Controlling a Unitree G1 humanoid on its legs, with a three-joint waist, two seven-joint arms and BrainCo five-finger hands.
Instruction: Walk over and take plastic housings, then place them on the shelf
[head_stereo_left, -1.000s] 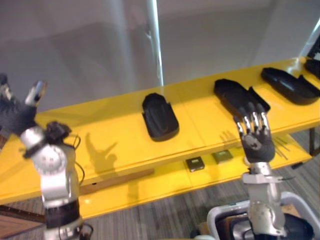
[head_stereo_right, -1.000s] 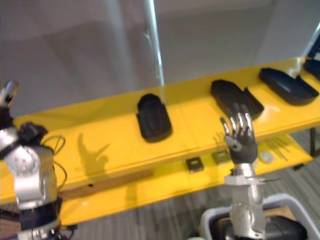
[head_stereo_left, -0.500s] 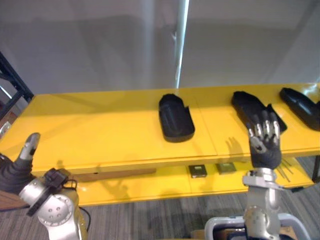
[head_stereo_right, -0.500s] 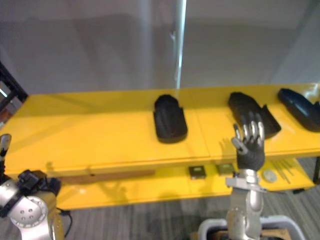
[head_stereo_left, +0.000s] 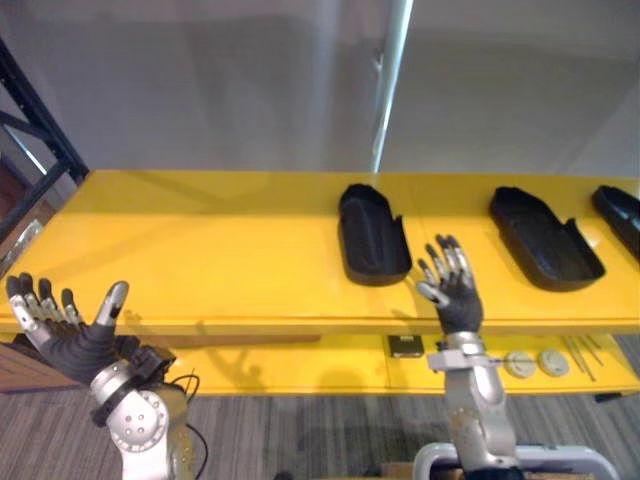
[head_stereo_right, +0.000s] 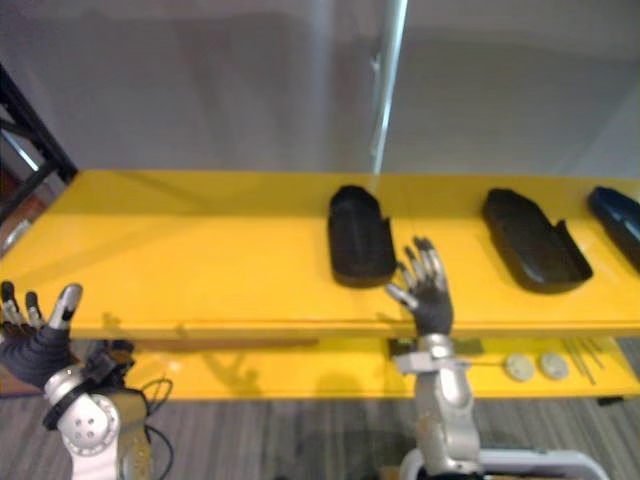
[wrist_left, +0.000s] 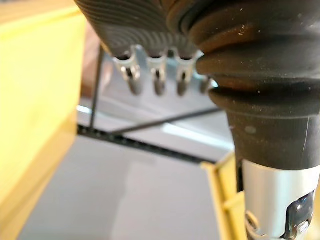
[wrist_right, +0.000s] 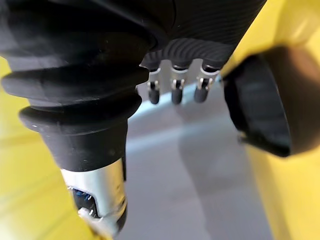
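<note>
Three black plastic housings lie on the yellow shelf (head_stereo_left: 200, 250): one at the middle (head_stereo_left: 373, 234), a second (head_stereo_left: 545, 238) to its right, and a third (head_stereo_left: 624, 212) at the right edge. My right hand (head_stereo_left: 452, 292) is raised in front of the shelf's front edge, just right of the middle housing, fingers spread and holding nothing. The same housing (wrist_right: 262, 107) shows past the right hand's fingers (wrist_right: 172, 90) in the right wrist view. My left hand (head_stereo_left: 68, 332) is up at the lower left, open and empty, well away from any housing.
A lower yellow shelf (head_stereo_left: 300, 365) holds small square parts (head_stereo_left: 405, 346), round discs (head_stereo_left: 535, 362) and thin rods (head_stereo_left: 578, 356). A black rack frame (head_stereo_left: 35, 120) stands at the far left. A grey wall runs behind the shelf, with a bright vertical strip (head_stereo_left: 388, 85).
The camera has moved, shifting the whole scene. My right hand now stands beside the middle housing instead of in front of the second one. My left hand is lower, its fingers spread.
</note>
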